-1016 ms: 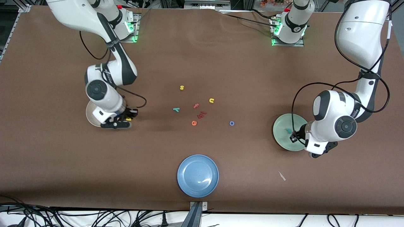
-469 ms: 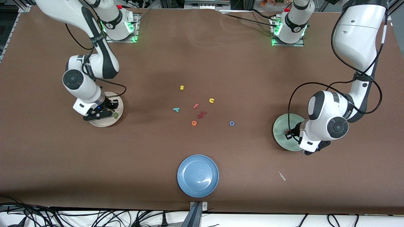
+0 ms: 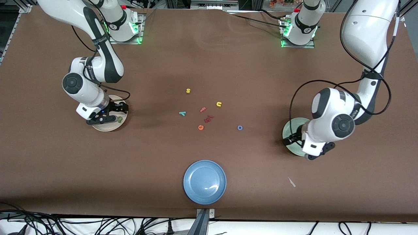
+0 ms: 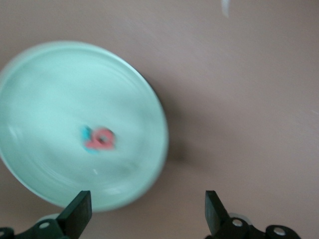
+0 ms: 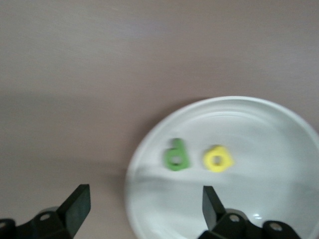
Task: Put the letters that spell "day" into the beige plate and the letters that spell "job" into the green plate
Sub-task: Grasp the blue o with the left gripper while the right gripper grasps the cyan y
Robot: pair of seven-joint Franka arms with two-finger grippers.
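Hovering wide open and empty over the beige plate (image 3: 112, 125), your right gripper (image 3: 109, 114) is sitting nearer the teal y (image 3: 182, 113); the left gripper (image 3: 295, 138), equally spread and empty over the green plate (image 3: 289, 130), is sitting nearer the blue o (image 3: 239, 127).

Beige plate (image 3: 98, 126) at right arm's end, holding dark green d (image 5: 176, 155) beside yellow a (image 5: 218, 159), teal y (image 3: 182, 113) on table mid-cluster, pale green plate (image 3: 290, 129) at left arm's end, holding pink-red b (image 4: 101, 140) touching teal j (image 4: 87, 133), blue ring o (image 3: 240, 127) on table.
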